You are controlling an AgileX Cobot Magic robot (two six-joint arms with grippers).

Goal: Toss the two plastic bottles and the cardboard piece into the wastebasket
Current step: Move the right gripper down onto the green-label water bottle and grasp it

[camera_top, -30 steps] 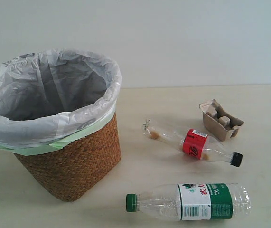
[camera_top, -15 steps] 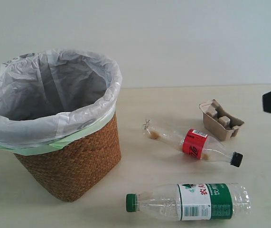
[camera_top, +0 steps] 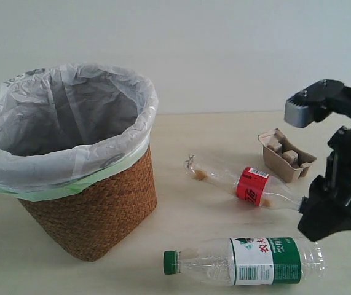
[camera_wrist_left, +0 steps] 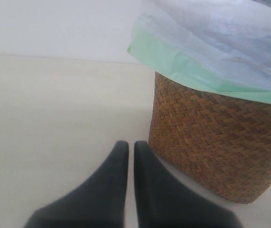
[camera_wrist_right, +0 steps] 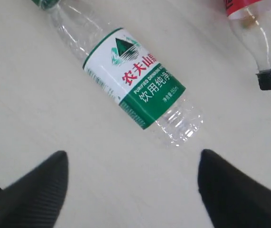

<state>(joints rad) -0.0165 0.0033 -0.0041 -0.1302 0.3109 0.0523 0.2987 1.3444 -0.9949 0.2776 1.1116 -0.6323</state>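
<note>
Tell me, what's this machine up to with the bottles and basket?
It is tidying rubbish. The right pincer hangs open by the green-label bottle, gripping nothing. That bottle, the red-label bottle and the cardboard piece lie outside the wastebasket. The left pincer sits shut beside the wastebasket.

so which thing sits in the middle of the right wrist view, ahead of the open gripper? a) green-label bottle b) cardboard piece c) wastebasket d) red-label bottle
a: the green-label bottle lies on its side just ahead of the open right gripper.
</note>
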